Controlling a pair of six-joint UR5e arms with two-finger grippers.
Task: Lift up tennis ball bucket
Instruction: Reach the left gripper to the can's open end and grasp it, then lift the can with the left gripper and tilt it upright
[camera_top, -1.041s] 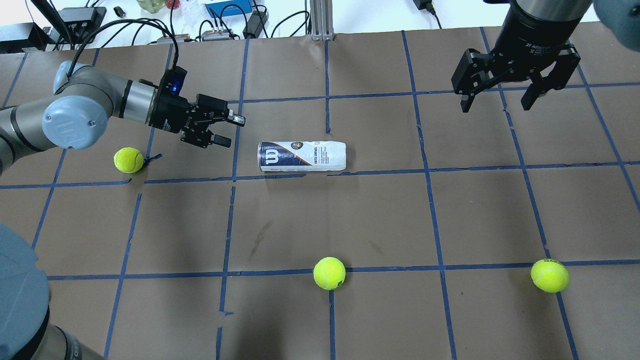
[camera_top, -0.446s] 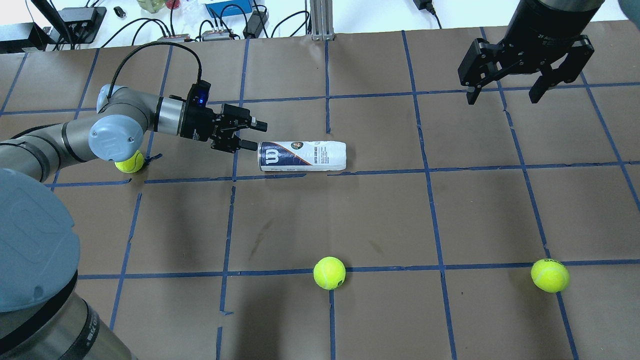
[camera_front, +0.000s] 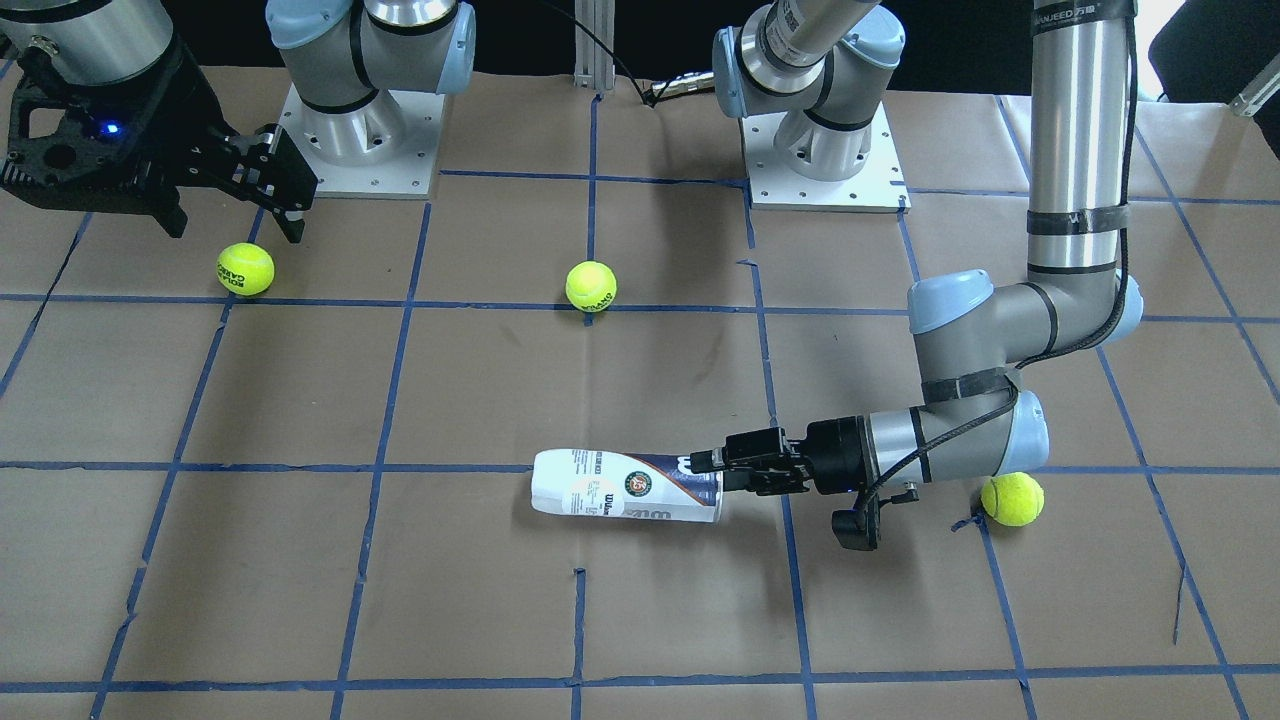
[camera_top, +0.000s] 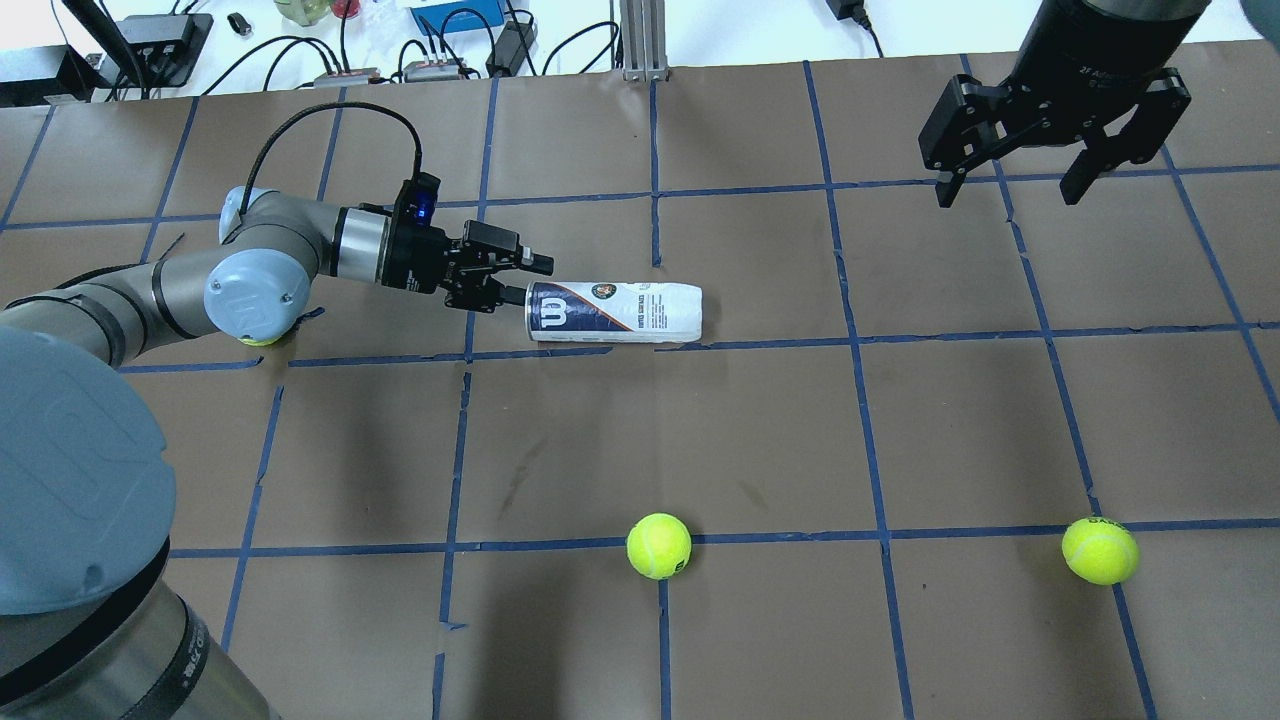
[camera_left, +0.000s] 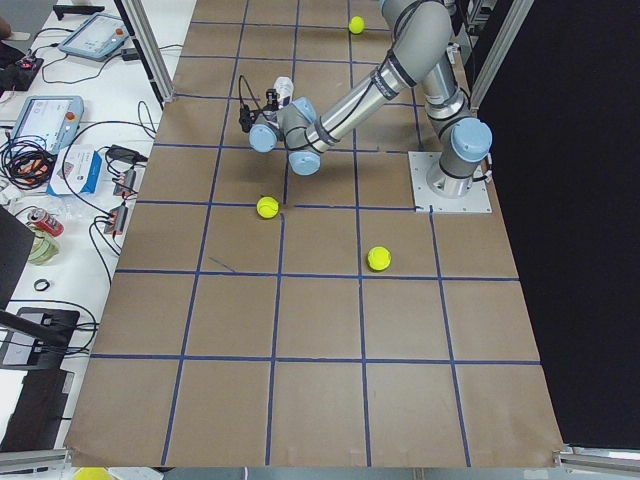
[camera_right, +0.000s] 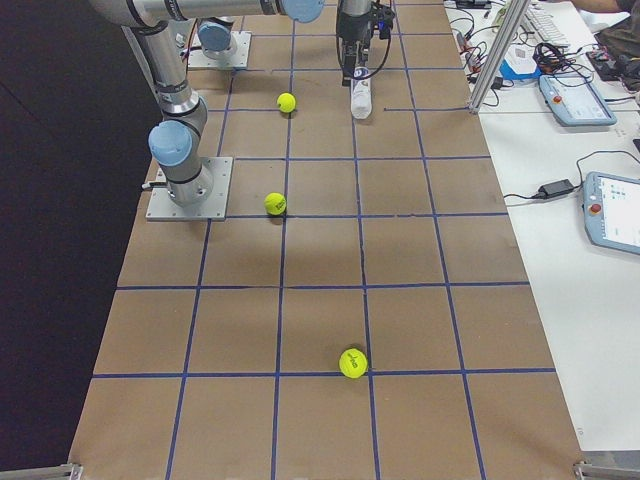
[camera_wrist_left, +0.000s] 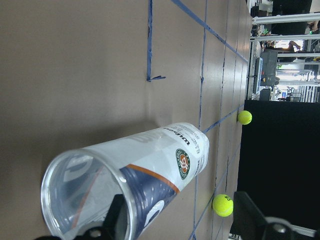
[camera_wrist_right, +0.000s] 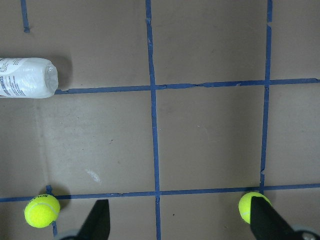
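Note:
The tennis ball bucket (camera_top: 620, 312) is a clear tube with a white label and a navy "W" end, lying on its side on the brown table. It also shows in the front view (camera_front: 620, 487), the left wrist view (camera_wrist_left: 145, 175) and the right wrist view (camera_wrist_right: 27, 77). My left gripper (camera_top: 525, 280) is open and low at the tube's open navy end (camera_front: 708, 468). One finger (camera_wrist_left: 116, 220) shows through the clear wall at the mouth, the other (camera_wrist_left: 246, 215) stands outside. My right gripper (camera_top: 1010, 195) is open and empty, high at the far right.
Three yellow-green tennis balls lie on the table: one at front centre (camera_top: 659, 546), one at front right (camera_top: 1100, 550), one mostly hidden under my left elbow (camera_front: 1012, 499). Blue tape lines grid the table. Cables and boxes (camera_top: 440, 20) lie past the far edge.
My left gripper has moved right and down to the tube's navy end. The tube has shifted slightly to the right. The right gripper has drifted a little farther back.

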